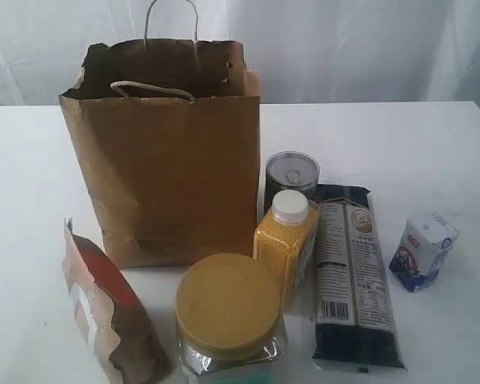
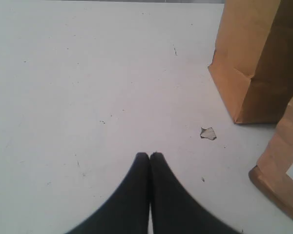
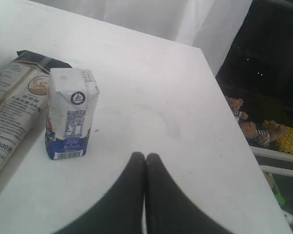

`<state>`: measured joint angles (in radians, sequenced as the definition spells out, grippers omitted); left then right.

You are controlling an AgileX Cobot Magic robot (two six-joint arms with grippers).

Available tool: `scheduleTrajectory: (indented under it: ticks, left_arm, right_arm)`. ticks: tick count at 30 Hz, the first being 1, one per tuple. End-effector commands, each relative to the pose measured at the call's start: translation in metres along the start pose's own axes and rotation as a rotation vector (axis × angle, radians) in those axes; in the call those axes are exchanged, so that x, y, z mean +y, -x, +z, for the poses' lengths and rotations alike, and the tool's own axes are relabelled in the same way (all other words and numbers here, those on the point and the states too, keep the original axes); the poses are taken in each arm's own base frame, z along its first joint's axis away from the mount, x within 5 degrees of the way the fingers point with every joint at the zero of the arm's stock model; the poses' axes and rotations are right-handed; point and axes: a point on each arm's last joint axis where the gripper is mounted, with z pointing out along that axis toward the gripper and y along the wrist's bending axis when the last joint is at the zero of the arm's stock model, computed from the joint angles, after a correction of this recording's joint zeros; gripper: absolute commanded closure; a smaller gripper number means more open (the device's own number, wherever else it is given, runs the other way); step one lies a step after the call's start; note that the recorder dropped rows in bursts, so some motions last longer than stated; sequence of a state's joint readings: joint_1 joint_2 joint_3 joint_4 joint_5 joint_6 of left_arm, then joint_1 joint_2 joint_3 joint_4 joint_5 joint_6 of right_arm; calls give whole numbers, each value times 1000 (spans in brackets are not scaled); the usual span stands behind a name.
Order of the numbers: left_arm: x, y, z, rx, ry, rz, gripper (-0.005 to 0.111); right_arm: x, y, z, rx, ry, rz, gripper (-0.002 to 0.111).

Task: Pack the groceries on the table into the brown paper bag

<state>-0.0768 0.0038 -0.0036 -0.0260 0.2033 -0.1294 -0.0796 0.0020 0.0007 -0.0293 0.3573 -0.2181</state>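
The brown paper bag (image 1: 164,160) stands upright on the white table (image 1: 32,184). In front of it are the brown-red pouch (image 1: 108,308) and the gold-lidded jar (image 1: 228,308); to its right are the yellow bottle (image 1: 286,240), the metal can (image 1: 291,176), the dark-blue packet (image 1: 354,276) and the white-blue carton (image 1: 422,250). No gripper shows in the exterior view. My left gripper (image 2: 149,155) is shut and empty over bare table, apart from the bag (image 2: 256,58) and the pouch (image 2: 283,161). My right gripper (image 3: 145,156) is shut and empty, a short way from the carton (image 3: 70,113) and packet (image 3: 14,102).
A small white crumb (image 2: 208,133) lies on the table near the bag's base. The table's edge (image 3: 234,122) runs close beside the right gripper, with a dark drop and toys beyond it. A white curtain (image 1: 344,48) hangs behind the table.
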Motion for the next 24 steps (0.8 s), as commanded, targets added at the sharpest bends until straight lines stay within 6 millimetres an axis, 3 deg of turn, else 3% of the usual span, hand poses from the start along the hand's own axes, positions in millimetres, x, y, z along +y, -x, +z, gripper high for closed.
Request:
scheduleTrajectory:
  ticks: [1, 19, 24]
  left_arm:
    - [0, -1, 0, -2, -8, -4, 107]
    - [0, -1, 0, -2, -8, -4, 107]
    - [0, -1, 0, -2, -8, -4, 107]
  right_arm:
    - [-1, 2, 0, -18, -7, -11, 108]
    - [-1, 2, 0, -18, -7, -11, 108]
    - [-2, 10, -1, -105, -22, 11, 108]
